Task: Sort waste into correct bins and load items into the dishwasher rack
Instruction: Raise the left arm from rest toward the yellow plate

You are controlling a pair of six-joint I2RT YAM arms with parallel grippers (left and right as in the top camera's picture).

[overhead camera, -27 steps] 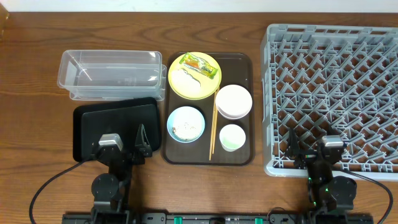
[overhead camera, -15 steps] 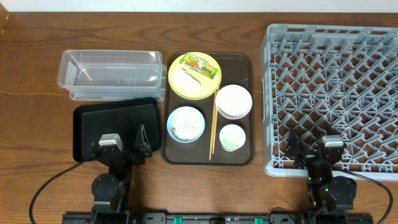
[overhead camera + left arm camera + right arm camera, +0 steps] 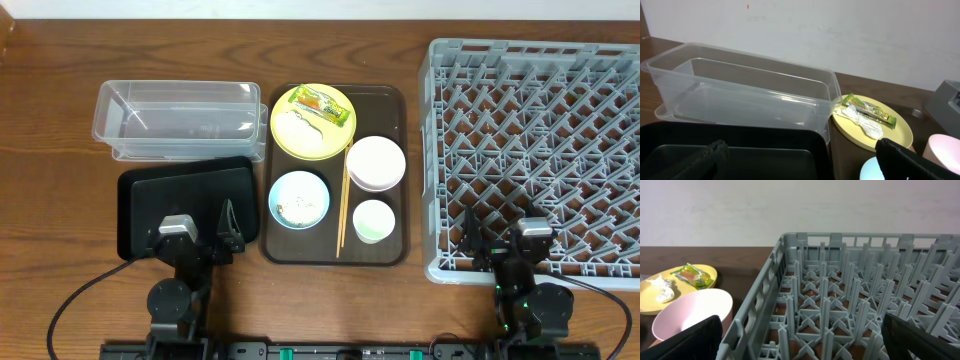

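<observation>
The small yellow-green-orange snack wrapper (image 3: 322, 104), lying diagonally on the round yellow plate (image 3: 284, 136), is found far-right of the nearer left hand (image 3: 200, 238), which is spread wide and empty.

The dishwasher rack (image 3: 530, 140) runs off the overhead view at 3 o'clock. Specks in the light-blue bowl (image 3: 298, 198) are too small to name — possibly rice. In the left wrist view, the black tray (image 3: 740, 142) is cut off at 6 o'clock and the pinkish-white bowl (image 3: 942, 150) at 4 o'clock. The left gripper (image 3: 797, 145) shows only as dark, blurred fingers (image 3: 912, 160). In the right wrist view, the yellow plate (image 3: 646, 305) is clipped at 9 o'clock — a finger (image 3: 690, 340) of the right gripper (image 3: 800, 320) hides the bowl's lower edge.
</observation>
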